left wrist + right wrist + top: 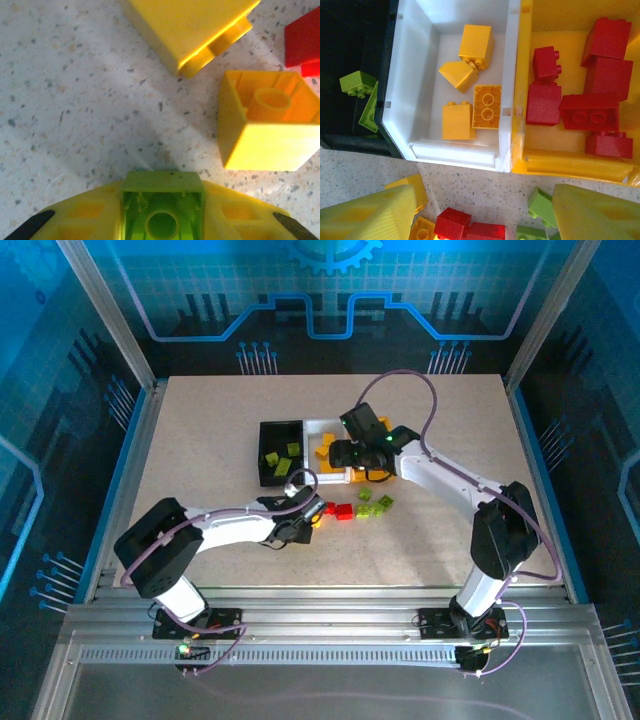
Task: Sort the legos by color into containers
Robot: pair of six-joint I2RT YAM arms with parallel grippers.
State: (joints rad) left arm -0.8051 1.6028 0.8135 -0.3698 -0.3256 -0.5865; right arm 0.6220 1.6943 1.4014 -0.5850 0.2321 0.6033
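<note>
- Gripping a lime green lego (162, 200), the left claw (162, 222) is seen clamped shut low over the bench (75, 100).
- A yellow lego (265, 125) and a red lego (305, 40) are spotted just ahead of it.
- The right claw (485, 220) is held open over the containers, right by loose legos.
- Green pieces (357, 82) are found in the black bin (350, 142), yellow-orange pieces (475, 45) in the white bin (455, 152), and red pieces (545, 102) in the yellow bin (570, 167).

Even overhead light on the speckled table (440, 540); blue surround (60, 490) dim. Left wrist view: soft diagonal shadows, the lime brick (162, 200) slightly blurred (very close), yellow bricks (265, 135) with bright edge glare.
</note>
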